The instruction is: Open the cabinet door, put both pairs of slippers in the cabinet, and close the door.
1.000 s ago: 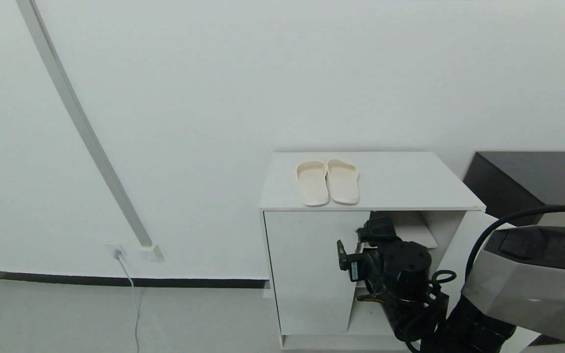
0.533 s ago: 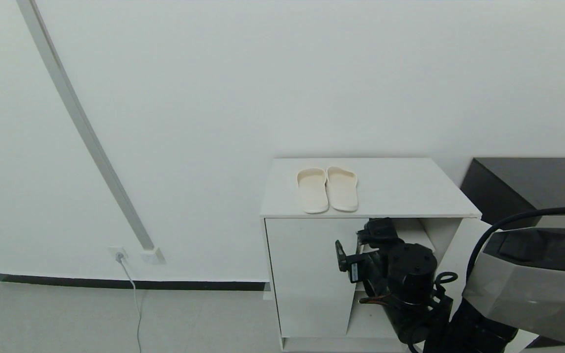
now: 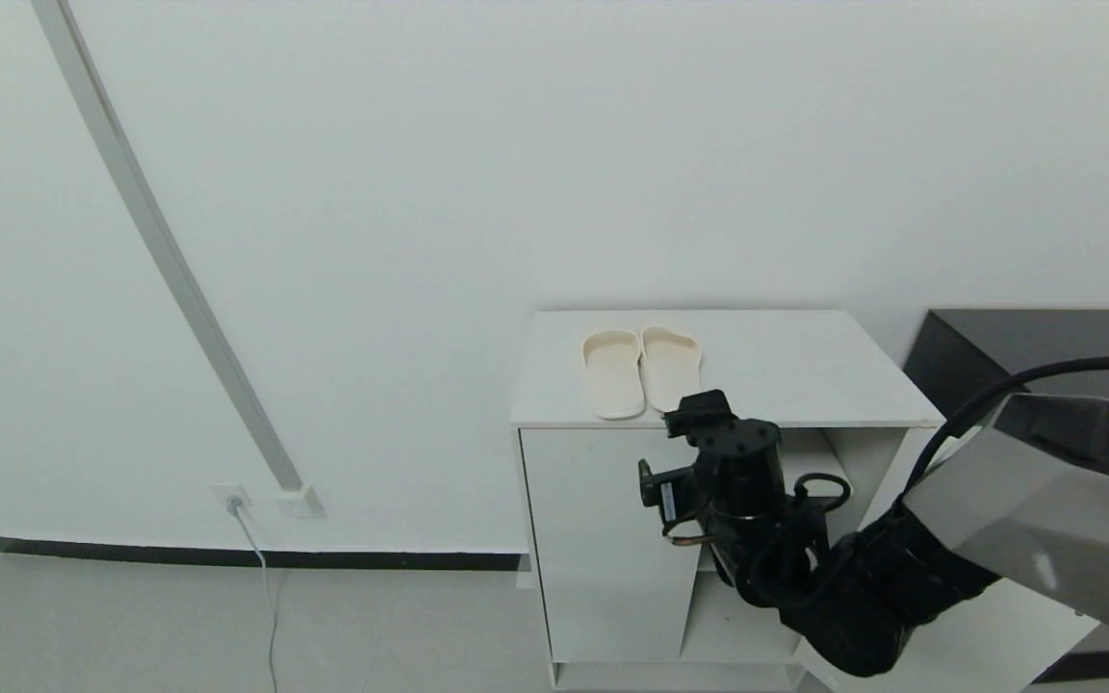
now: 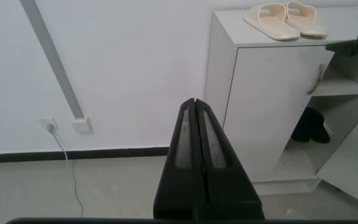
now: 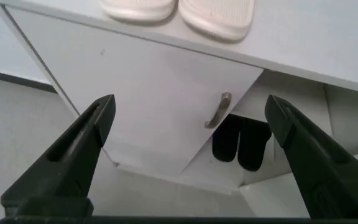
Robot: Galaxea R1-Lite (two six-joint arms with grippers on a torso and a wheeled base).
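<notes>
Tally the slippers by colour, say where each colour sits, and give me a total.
Cream slippers, on top of the cabinet: 2
Black slippers, inside the cabinet on its open side: 2
Total: 4

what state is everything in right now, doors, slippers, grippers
right door: swung open
left door: closed
cream slippers: side by side on top of the cabinet, not yet inside
dark slippers: inside the cabinet
left gripper: shut, empty
right gripper: open, empty
</notes>
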